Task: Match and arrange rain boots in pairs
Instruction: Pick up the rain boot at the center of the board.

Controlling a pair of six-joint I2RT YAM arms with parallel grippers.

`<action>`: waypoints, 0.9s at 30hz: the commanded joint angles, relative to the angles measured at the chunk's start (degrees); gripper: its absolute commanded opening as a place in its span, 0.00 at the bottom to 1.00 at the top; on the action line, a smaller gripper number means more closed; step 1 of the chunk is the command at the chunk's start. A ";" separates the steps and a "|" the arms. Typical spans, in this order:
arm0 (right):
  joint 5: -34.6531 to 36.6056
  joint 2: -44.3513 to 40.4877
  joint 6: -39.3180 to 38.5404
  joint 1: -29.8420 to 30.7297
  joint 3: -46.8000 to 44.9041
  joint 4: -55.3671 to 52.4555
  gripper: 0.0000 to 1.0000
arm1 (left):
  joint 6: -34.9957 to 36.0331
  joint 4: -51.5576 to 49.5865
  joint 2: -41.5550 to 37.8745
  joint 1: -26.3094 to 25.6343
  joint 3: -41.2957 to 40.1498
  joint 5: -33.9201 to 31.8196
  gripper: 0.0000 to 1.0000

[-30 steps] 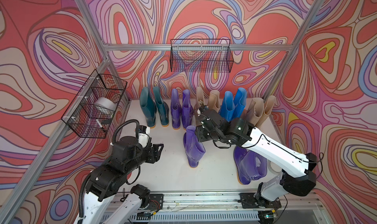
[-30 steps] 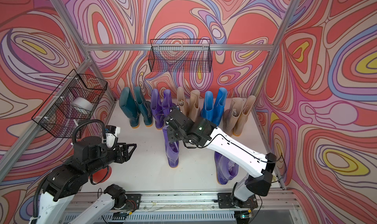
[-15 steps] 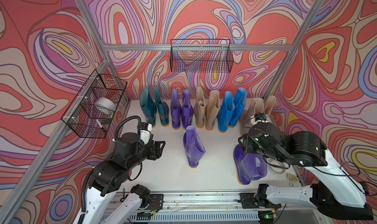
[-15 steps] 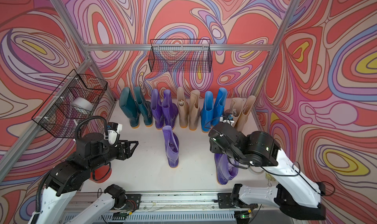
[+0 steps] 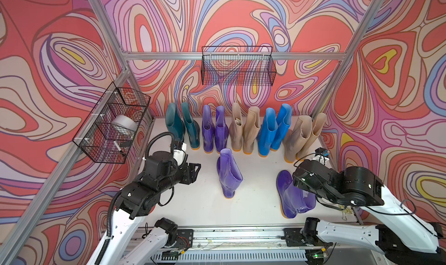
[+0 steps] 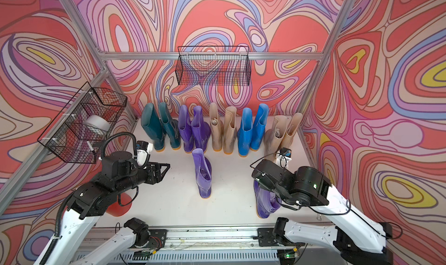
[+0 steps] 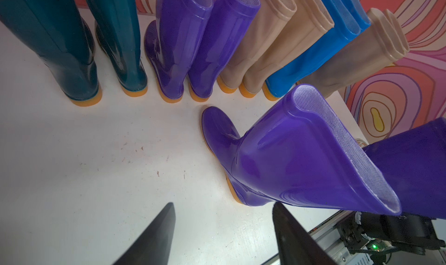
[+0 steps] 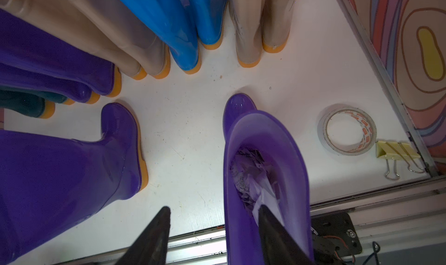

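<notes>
Ten rain boots stand in pairs along the back wall: teal [image 5: 183, 126], purple [image 5: 214, 128], beige [image 5: 243, 131], bright blue [image 5: 272, 131] and beige [image 5: 304, 136]. Two more purple boots stand in front, one in the middle [image 5: 228, 174] and one at the right [image 5: 289, 198], stuffed with crumpled paper [image 8: 251, 177]. My right gripper [image 8: 214, 207] hangs open over that right boot [image 8: 265, 155], one finger above its mouth and the other outside its wall. My left gripper [image 7: 223, 203] is open and empty, left of the middle boot [image 7: 289, 160].
A tape roll [image 8: 347, 130] and yellow binder clips [image 8: 395, 153] lie by the right wall. Wire baskets hang on the left wall [image 5: 113, 126] and the back wall [image 5: 237, 66]. A red object [image 6: 119, 204] sits under my left arm. A metal rail [image 5: 229, 234] runs along the front.
My right arm swung from over the middle purple boot to the front right purple boot, and its jaws opened wider. The left arm barely moved.
</notes>
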 commanded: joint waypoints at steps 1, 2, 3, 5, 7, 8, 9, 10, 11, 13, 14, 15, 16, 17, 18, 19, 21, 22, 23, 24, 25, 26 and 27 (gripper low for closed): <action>4.42 -0.79 1.54 -0.46 0.43 -3.28 0.63 | -0.19 4.02 0.37 -0.33 -1.66 3.34 0.66; 4.80 -0.83 1.35 -0.93 0.77 -3.22 0.64 | -0.33 4.49 0.57 -0.32 -2.05 4.00 0.66; 5.18 -0.84 1.11 -1.36 1.09 -3.27 0.64 | -0.43 4.75 0.88 -0.27 -2.21 4.25 0.66; 5.41 -1.09 -0.24 -2.73 0.99 -3.22 0.67 | -0.41 5.12 1.29 -0.34 -2.49 4.47 0.66; 5.06 -1.27 -1.28 -4.82 0.40 -3.23 0.68 | -0.34 5.76 1.57 -0.34 -2.76 5.14 0.66; 4.76 -1.42 -1.96 -5.77 -0.03 -3.21 0.69 | -0.34 6.01 1.75 -0.31 -2.86 5.60 0.66; 4.61 -1.66 -2.22 -6.71 -0.60 -3.22 0.70 | -0.26 6.19 1.91 -0.30 -2.85 5.81 0.66; 4.13 -2.10 -2.31 -7.42 -1.17 -3.27 0.70 | -0.19 6.15 2.10 -0.34 -2.79 6.00 0.66; 3.69 -2.45 -2.36 -8.02 -1.72 -3.25 0.70 | -0.09 6.09 2.27 -0.33 -2.55 5.99 0.66; 2.71 -3.19 -2.21 -8.50 -3.03 -3.30 0.72 | 0.31 5.74 2.54 -0.29 -2.02 5.73 0.65; 1.85 -3.32 -2.41 -8.55 -3.80 -3.21 0.74 | 0.53 5.61 2.62 -0.26 -1.77 5.63 0.66; 0.89 -3.09 -2.75 -8.54 -4.74 -3.22 0.74 | 0.83 5.51 2.68 -0.29 -1.50 5.53 0.66; -0.24 -2.68 -2.76 -8.58 -5.75 -3.16 0.74 | 1.06 5.36 2.72 -0.34 -1.20 5.27 0.66; -1.06 -2.22 -2.99 -8.52 -6.48 -3.17 0.75 | 1.22 5.26 2.85 -0.33 -1.03 5.16 0.66; -1.86 -1.52 -3.30 -8.53 -7.10 -3.21 0.75 | 1.39 5.09 2.90 -0.34 -0.75 4.97 0.66; -2.30 -0.84 -3.61 -8.53 -7.52 -3.18 0.75 | 1.48 5.08 2.98 -0.28 -0.66 4.83 0.66; -2.78 0.09 -4.16 -8.51 -7.63 -3.20 0.76 | 1.48 5.15 3.14 -0.28 -0.63 4.61 0.66; -2.87 0.13 -4.12 -8.51 -7.62 -3.15 0.76 | 1.51 5.15 3.23 -0.30 -0.65 4.60 0.66; -3.04 0.04 -4.18 -8.54 -7.41 -3.17 0.76 | 1.38 5.11 3.33 -0.34 -0.72 4.52 0.66; -3.28 -0.16 -4.49 -8.56 -7.29 -3.19 0.76 | 1.25 5.16 3.42 -0.29 -0.79 4.60 0.66; -3.76 -0.43 -4.67 -8.50 -7.27 -3.14 0.75 | 1.07 5.22 3.43 -0.31 -0.95 4.56 0.65; -4.22 -0.73 -4.86 -8.56 -7.50 -3.16 0.73 | 0.90 5.40 3.40 -0.31 -1.08 4.65 0.66; -4.93 -1.12 -4.91 -8.56 -7.87 -3.18 0.71 | 0.81 5.68 3.32 -0.33 -1.18 4.86 0.66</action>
